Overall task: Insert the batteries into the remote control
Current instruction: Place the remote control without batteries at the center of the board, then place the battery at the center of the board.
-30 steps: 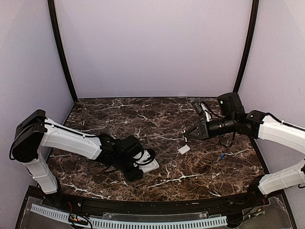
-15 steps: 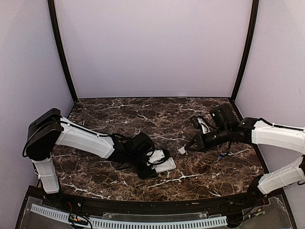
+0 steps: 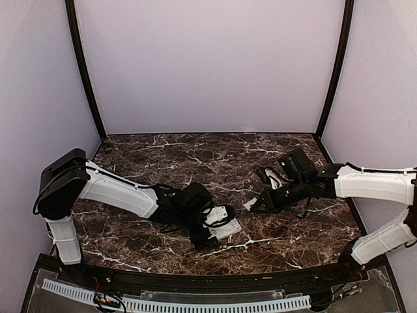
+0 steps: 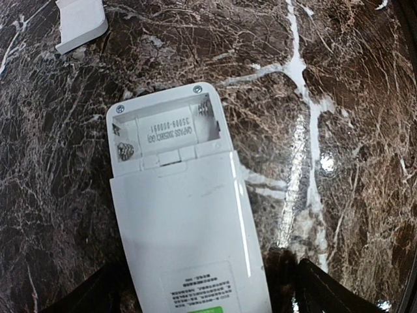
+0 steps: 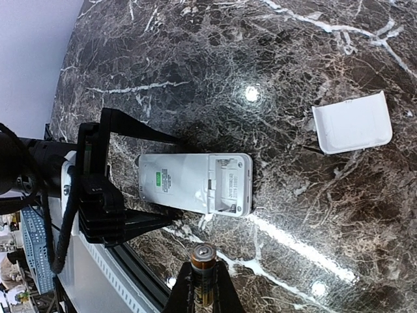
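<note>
Pinching a slim dark gold-tipped battery (image 5: 202, 257), our right gripper (image 5: 203, 287) hovers near the white rectangular plastic remote control (image 4: 189, 222), which lies face down on the dark marble table (image 3: 163, 156), our left gripper (image 4: 202, 280) spread around it.

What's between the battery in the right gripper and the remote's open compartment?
Nothing. In the right wrist view, only bare marble tabletop separates the battery in the right gripper from the remote control.

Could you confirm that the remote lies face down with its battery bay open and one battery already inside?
Not quite: the remote control lies face down with its battery bay open, but the bay is empty, as the left wrist view shows.
</note>
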